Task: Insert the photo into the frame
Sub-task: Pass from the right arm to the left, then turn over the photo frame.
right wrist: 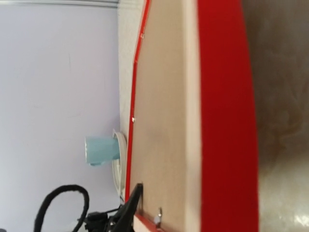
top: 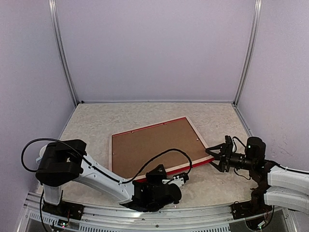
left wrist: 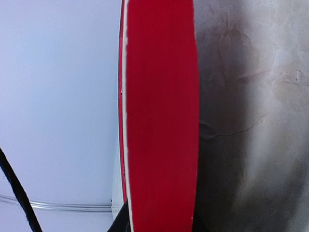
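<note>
Left gripper (top: pixel 181 179): pinching near edge of large red-fronted, pale-backed wooden picture frame (left wrist: pixel 159 116).
Right gripper (top: pixel 216 157): spread beside frame's right corner.
Brown hardboard backing panel (top: pixel 154 145): seated in frame, face-down, near edge held off tabletop (top: pixel 96 125).
Photo: unseen, presumably underneath; task nearly finished.

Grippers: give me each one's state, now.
Left gripper: closed on the frame's near edge.
Right gripper: open, at the frame's right corner.

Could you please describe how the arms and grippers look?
The left arm and right arm have white shells with black joints. The left gripper and right gripper are black. Black cables loop off the left arm; a green light marks the right.
</note>
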Action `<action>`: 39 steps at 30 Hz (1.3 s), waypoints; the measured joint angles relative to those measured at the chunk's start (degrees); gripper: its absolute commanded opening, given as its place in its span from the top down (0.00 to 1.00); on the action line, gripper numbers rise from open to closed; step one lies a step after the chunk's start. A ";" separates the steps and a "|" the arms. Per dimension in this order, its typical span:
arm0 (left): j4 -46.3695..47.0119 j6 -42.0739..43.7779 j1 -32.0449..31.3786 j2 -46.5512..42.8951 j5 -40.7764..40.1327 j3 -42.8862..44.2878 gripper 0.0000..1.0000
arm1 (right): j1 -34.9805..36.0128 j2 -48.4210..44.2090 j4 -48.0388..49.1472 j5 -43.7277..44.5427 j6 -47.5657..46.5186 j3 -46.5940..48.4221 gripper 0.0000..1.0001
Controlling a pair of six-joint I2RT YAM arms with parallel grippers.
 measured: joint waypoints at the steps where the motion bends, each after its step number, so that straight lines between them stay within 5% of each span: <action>1: -0.61 -0.39 0.15 -0.17 0.15 0.35 1.00 | 0.00 -0.96 -1.18 0.46 -0.83 0.46 0.24; 7: -3.63 -1.49 1.27 -4.22 1.97 0.87 1.00 | 0.00 -7.34 -9.68 3.21 -6.84 5.86 0.01; 25: -0.70 2.16 2.80 -15.50 2.73 0.68 1.00 | -0.04 -13.92 -27.63 10.29 -23.06 18.84 0.01; 39: -11.58 -4.02 3.78 -20.02 5.46 6.67 1.00 | -0.24 -21.75 -40.68 32.96 -32.72 33.11 0.01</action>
